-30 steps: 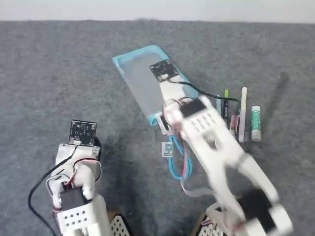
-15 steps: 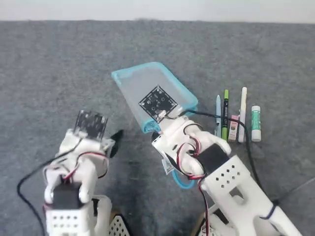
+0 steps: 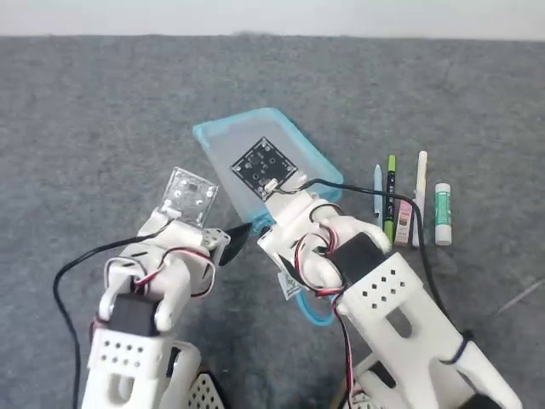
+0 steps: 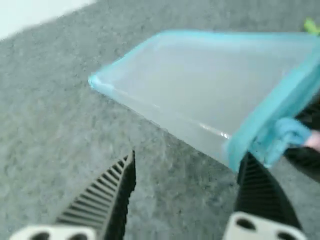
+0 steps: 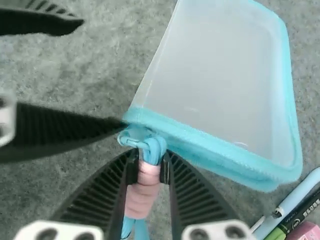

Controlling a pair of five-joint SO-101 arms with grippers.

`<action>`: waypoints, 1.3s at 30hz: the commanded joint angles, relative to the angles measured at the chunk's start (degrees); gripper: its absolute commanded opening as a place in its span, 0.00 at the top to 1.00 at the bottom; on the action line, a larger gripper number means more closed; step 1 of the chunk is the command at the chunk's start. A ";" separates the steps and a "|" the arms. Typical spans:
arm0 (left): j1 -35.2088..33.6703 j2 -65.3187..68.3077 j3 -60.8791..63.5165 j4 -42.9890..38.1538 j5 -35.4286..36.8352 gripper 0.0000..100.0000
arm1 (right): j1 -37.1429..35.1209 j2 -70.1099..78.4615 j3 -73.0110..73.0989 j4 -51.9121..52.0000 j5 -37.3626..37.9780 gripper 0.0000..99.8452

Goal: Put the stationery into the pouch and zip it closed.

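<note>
right wrist view | right fingers (image 5: 97,200) pinch pouch (image 5: 220,85) strap (image 5: 145,182) | left fingers (image 4: 260,192) spread | pens (image 3: 390,196) beside pouch

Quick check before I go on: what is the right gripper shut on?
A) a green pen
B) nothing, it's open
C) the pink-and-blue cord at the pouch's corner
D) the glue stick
C: in the right wrist view the right gripper pinches the pink-and-blue cord at the corner of the pouch; the pens lie apart from it.
</note>
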 commanded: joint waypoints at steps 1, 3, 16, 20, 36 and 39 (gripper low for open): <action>-0.53 4.92 0.40 -6.42 0.97 0.69 | -0.92 -0.48 -4.57 0.75 -1.23 0.99; -0.53 6.86 0.31 -7.47 1.05 0.69 | -0.92 -0.48 -4.57 0.84 -1.32 0.99; -12.66 10.99 0.31 -15.56 6.33 0.69 | -0.57 -0.48 -3.08 4.09 1.32 0.99; -13.10 12.66 0.31 -16.53 6.33 0.69 | 1.01 0.13 -1.85 4.00 2.55 0.99; -9.05 12.75 3.56 -17.85 4.13 0.69 | 5.85 0.13 -2.64 4.09 3.52 0.99; -7.21 12.66 3.30 -15.91 3.87 0.68 | 5.67 0.22 -6.24 5.58 2.46 0.99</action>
